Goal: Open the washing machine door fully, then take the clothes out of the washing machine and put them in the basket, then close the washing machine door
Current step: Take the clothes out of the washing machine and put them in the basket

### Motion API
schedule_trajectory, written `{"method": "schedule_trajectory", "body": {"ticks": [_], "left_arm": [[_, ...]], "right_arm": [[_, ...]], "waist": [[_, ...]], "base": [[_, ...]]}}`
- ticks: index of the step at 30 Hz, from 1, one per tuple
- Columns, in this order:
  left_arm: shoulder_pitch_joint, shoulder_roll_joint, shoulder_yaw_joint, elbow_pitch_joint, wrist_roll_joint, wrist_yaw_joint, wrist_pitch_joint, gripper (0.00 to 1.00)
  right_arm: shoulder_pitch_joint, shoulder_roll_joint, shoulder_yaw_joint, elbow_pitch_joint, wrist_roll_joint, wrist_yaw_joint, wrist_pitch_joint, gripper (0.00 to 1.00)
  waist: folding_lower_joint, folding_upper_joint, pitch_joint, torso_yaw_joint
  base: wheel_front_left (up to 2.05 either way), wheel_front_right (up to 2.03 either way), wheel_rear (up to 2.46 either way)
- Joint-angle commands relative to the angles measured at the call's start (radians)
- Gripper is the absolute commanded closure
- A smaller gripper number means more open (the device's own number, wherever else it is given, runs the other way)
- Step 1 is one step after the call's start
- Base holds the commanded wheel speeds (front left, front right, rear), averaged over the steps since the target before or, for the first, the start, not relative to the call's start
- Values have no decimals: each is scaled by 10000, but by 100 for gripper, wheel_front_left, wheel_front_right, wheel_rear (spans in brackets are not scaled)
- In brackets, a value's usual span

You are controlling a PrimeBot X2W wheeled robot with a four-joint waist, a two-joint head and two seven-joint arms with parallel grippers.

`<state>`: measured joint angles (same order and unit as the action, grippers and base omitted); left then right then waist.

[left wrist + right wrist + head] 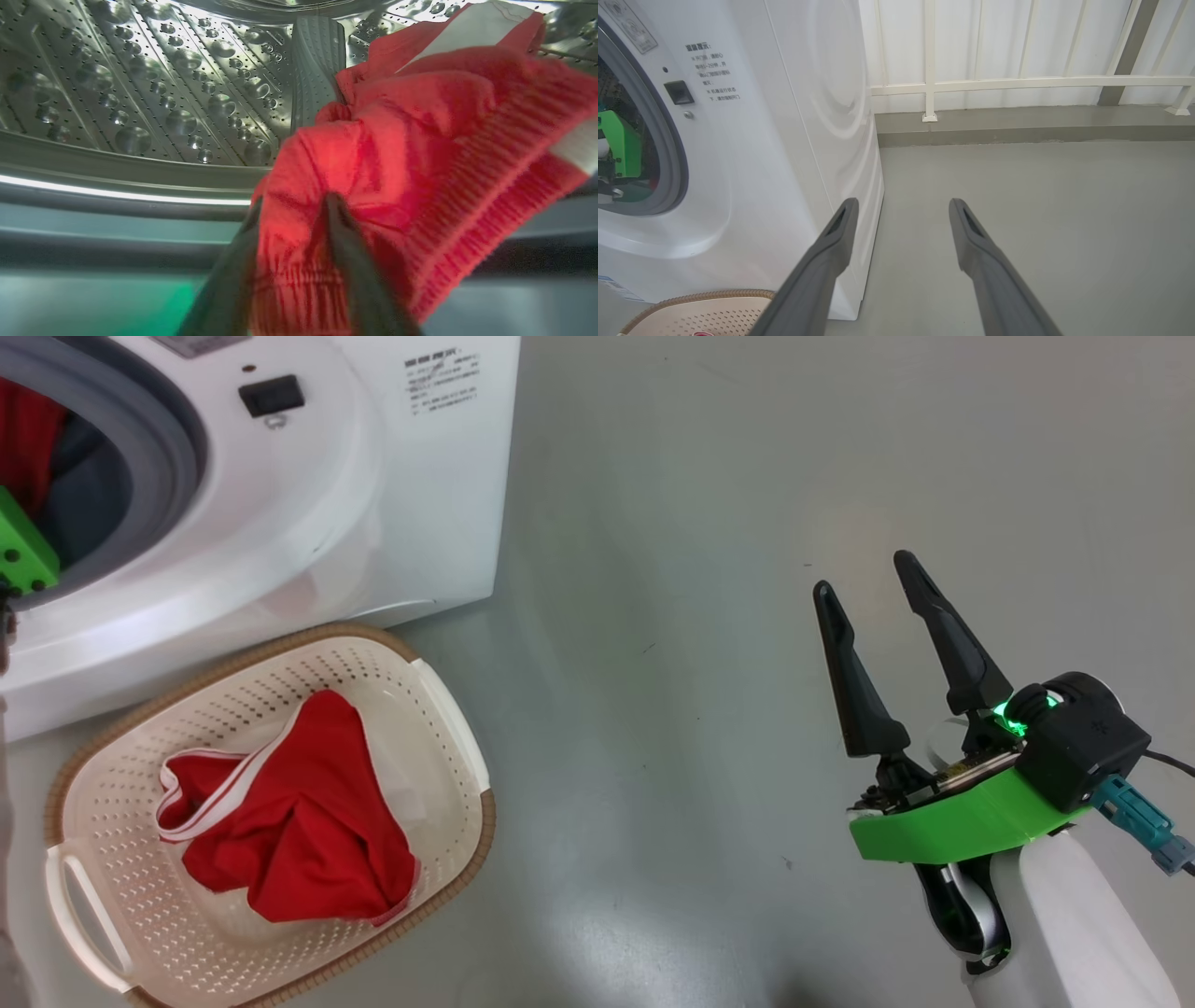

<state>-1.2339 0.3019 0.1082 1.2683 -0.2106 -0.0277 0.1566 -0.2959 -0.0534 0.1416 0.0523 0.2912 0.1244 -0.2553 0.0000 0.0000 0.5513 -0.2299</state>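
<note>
Left gripper point(294, 203) is inside the washing machine point(373, 476) drum point(163, 93), fingers straddling a fold of the red clothes point(420, 140) at the drum's front lip. Clamped or not, cannot tell. Right gripper point(864, 575) is spread wide and empty over the floor point(653, 756) — another red garment point(299, 803) lies mid-basket point(485, 831).

Smooth grey floor point(709, 569) spread out before me, a few dark specks point(647, 647) on it, low grey kerb point(1017, 128) along its far edge, white railing point(1017, 83) standing on that kerb, grey post point(1129, 46) leaning behind the railing.
</note>
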Motion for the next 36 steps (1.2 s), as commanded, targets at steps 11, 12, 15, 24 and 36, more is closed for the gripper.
{"method": "schedule_trajectory", "body": {"ticks": [11, 12, 15, 24, 36], "left_arm": [[296, 300, 85, -576, -301, -322, -1969, 100], [341, 261, 134, -623, -374, -345, -2194, 100], [485, 163, 221, -749, -543, -446, -2832, 100], [921, -120, 490, -1409, -1073, -763, -4031, 100], [2939, -440, 986, -5061, -1210, -951, -4180, 100]], "right_arm": [[10, 7, 144, -152, 27, 63, -65, 0], [2, 8, 148, -138, 27, 63, -65, 0], [-26, 9, 145, -103, 31, 63, -65, 0], [0, -57, 61, -107, 5, 63, -65, 0], [171, -82, -69, -52, -44, 63, -65, 0]], "waist": [[0, 0, -55, 165], [0, 0, -79, 198], [0, 0, -152, 309], [0, 0, -342, 692], [0, 0, -949, 1070]], "base": [[0, 0, 0], [0, 0, 0], [0, 0, 0], [0, 0, 0], [0, 0, 0]]}}
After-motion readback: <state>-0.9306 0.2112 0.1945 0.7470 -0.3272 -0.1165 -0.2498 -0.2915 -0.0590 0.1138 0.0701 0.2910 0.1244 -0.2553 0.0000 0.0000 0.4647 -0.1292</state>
